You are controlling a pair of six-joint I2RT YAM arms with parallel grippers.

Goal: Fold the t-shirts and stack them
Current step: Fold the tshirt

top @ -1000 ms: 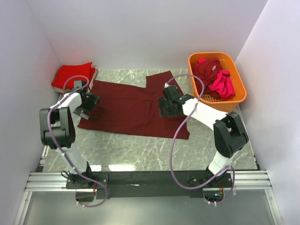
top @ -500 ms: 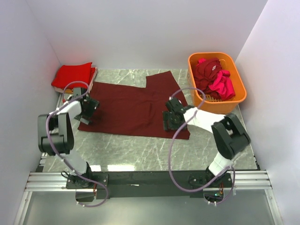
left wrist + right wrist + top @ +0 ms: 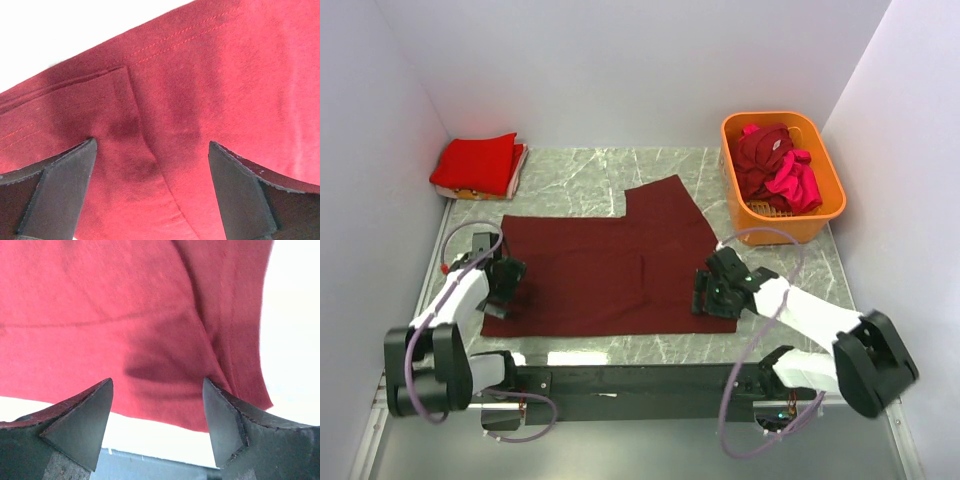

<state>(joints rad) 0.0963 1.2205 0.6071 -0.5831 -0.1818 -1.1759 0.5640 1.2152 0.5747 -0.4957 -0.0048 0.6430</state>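
Bright even light, blown-out wrist backgrounds

Lab robot cell: white enclosure walls, marble tabletop.

**White booth, marbled table**

Three plain white walls close the space in: a back wall, a left wall and a right wall, all bare. Between them lies a grey-green marble-patterned tabletop with pale veins. The light is bright and even, with a glossy glare near the front edge. A dull grey panel sits nearest me.
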